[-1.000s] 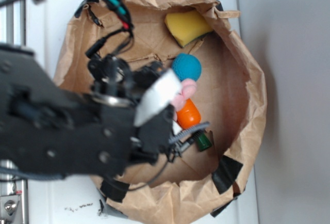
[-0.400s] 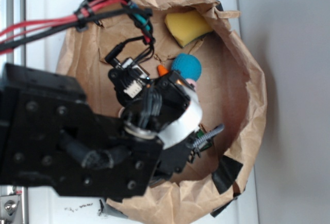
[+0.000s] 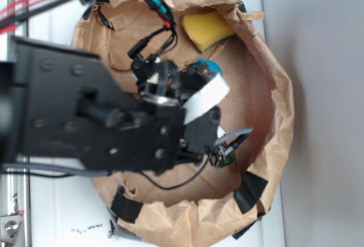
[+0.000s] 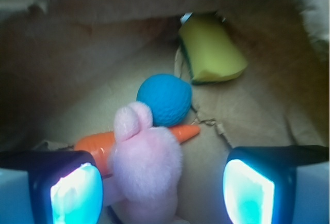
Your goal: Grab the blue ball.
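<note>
While the gripper point(image 4: 162, 188) is hanging with its jaws spread wide and nothing between them, the two glowing pads point(image 4: 76, 195) are showing at the lower corners of the wrist view, and the pink plush toy point(image 4: 146, 170) is sitting right in the gap, low and centre in the frame. Just above the toy's ear, at the middle of the frame, the blue ball point(image 4: 165, 99) is lying on the paper floor, touching the plush ear and sitting just above the orange carrot point(image 4: 183, 132), whose tip is poking out to the right beneath it. The yellow wedge point(image 4: 211, 51) is resting in the upper right, near the ball but apart from it.

In the exterior view the arm is covering the left and middle of the brown paper bag point(image 3: 273, 116), and only a sliver of the ball point(image 3: 206, 65) is peeking out above the wrist.

To do this approach well, I judge the jaws should be travelling further up the frame, past the plush, before closing, so the pads are straddling the ball alone. Closing from the present spot would likely be catching the plush instead. Keeping the opening wide while descending should be helping the fingers clear the carrot tip.
</note>
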Controlling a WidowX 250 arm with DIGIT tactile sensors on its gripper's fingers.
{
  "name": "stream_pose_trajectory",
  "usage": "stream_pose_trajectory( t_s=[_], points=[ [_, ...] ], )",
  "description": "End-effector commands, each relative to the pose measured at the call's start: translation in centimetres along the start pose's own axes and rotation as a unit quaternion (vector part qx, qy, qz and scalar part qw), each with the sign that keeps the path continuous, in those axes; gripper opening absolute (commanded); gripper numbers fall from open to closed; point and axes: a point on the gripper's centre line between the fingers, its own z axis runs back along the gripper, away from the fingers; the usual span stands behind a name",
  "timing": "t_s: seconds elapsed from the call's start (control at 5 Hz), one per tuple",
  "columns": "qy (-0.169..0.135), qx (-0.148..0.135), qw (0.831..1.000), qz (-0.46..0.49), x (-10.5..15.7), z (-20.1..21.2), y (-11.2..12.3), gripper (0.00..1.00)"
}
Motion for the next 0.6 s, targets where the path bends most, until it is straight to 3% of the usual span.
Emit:
stream_pose_trajectory(
  t_s=[0.0, 0.2, 0.4],
  points=[
    [0.002, -0.036, 0.999, -0.028, 1.2, -0.8, 0.2, 1.00],
    [-0.028, -0.030, 0.999, -0.009, 0.6, -0.9, 0.8, 1.00],
    [0.008, -0.027, 1.000, 0.010, 1.7, -1.6, 1.3, 1.00]
  ],
)
